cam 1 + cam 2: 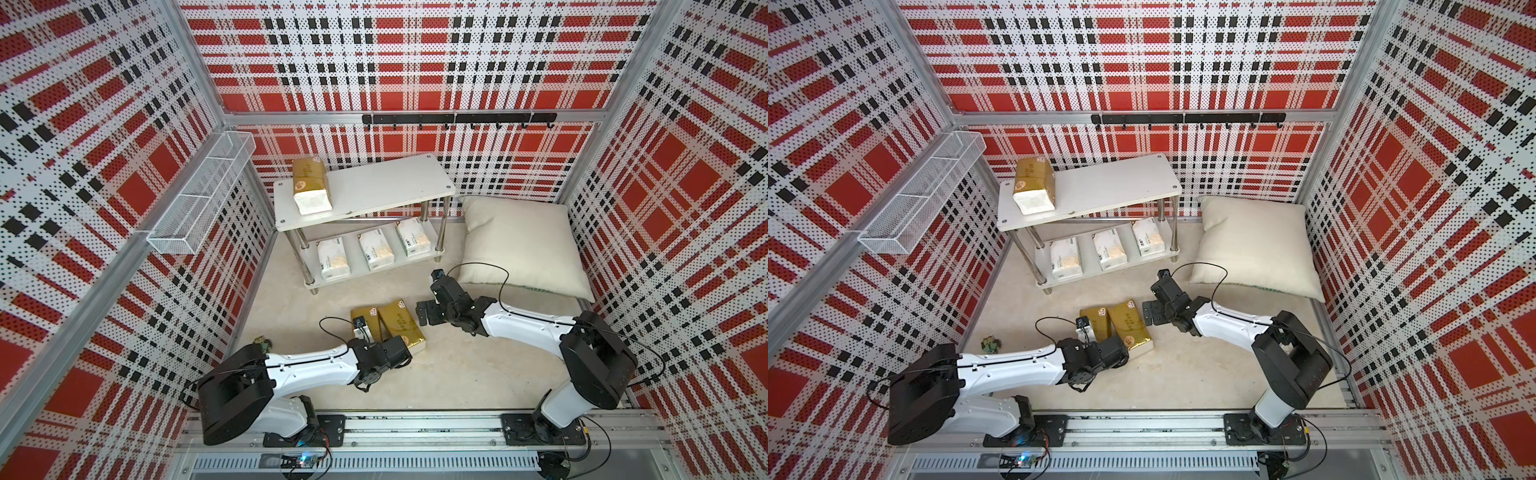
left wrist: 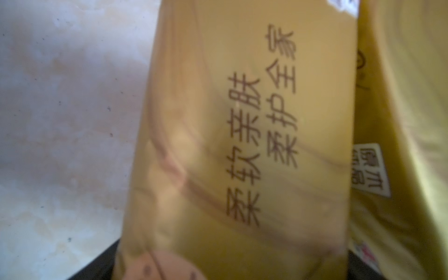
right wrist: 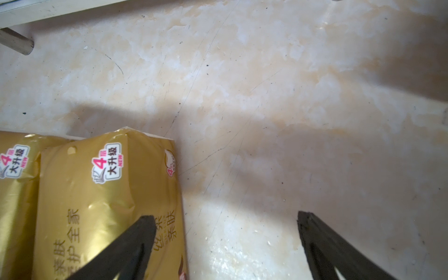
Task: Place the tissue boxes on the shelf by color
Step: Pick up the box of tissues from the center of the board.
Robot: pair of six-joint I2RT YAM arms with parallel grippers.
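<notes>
Plaid walls box in our beige table, two gold packs still waiting low in the frame.

Nearest, our left pincer (image 1: pixel 397 351), jaws apart, hovers over the left gold pack (image 1: pixel 362 322), lined up to lift it; the right pincer (image 1: pixel 424 312), also apart and empty, waits beside the right gold pack (image 1: pixel 401 328). Farther up, the shelf (image 1: pixel 386 187) sorts by color: one gold pack (image 1: pixel 311 183) on top, three white packs (image 1: pixel 376 249) below.
</notes>
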